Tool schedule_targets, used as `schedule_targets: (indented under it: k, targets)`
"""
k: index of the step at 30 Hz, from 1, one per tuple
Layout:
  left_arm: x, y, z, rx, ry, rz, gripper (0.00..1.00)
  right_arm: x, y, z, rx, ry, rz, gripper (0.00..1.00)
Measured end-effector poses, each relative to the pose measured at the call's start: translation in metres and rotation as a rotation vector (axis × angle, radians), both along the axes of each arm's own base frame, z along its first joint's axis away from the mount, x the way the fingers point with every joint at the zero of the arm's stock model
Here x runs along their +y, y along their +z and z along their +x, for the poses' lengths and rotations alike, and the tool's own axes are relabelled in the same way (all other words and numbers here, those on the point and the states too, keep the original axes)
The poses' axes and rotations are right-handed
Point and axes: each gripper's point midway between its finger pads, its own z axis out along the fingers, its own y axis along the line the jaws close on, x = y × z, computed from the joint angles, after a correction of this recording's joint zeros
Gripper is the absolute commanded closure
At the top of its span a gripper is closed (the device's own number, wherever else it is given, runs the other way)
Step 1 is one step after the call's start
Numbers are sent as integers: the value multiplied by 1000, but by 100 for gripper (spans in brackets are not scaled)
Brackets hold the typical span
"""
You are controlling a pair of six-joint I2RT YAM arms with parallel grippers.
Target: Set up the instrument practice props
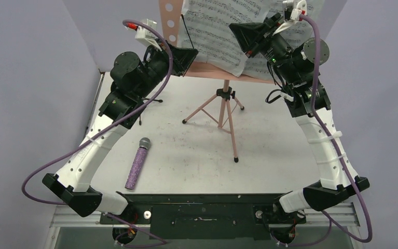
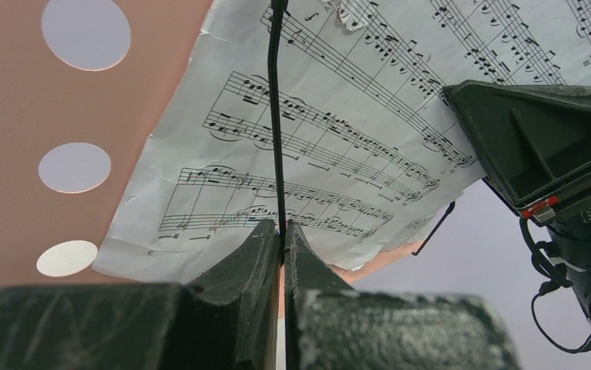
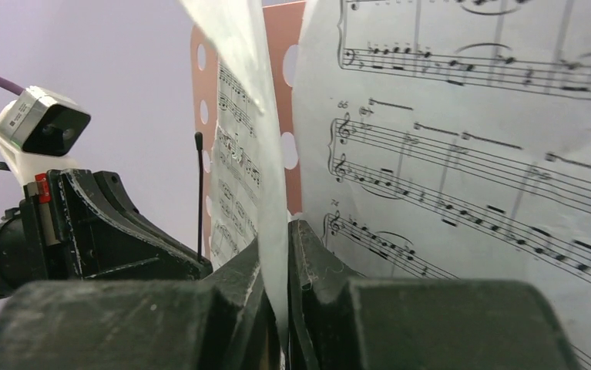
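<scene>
Page-seating step at pink music stand [image 1: 221, 111]. L gripper [image 2: 283, 240] was clamped on its black retainer wire [image 2: 275, 116]; R gripper [image 3: 277, 258] pinched a sheet-music page [image 3: 270, 154], apparently by the edge. Best: hold wire clear until page sits flat. Microphone [image 1: 137, 163] lay in front of the stand, to its left.

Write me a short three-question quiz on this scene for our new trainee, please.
1. True or false: the purple microphone lies flat on the table.
2. The right pincer is shut on: A) a sheet-music page; B) the microphone; C) nothing.
3. What does the left pincer pinch?
Key: 1 true; 2 A; 3 the thin black wire that stands in front of the pages on the pink music stand.
</scene>
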Motion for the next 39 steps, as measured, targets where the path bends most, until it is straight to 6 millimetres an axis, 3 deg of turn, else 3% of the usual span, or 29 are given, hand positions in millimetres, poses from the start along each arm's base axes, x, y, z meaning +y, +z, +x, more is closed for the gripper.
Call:
schedule_targets:
  k: [17, 32, 39]
  targets:
    - [1, -1, -11, -15, -5, 6, 100, 48, -8, -7, -15, 97, -43, 95]
    - [2, -2, -15, -17, 5, 1, 100, 66, -15, -7, -31, 117, -90, 95]
    - [4, -2, -15, -18, 19, -4, 87, 73, -23, -2, -15, 126, -106, 88]
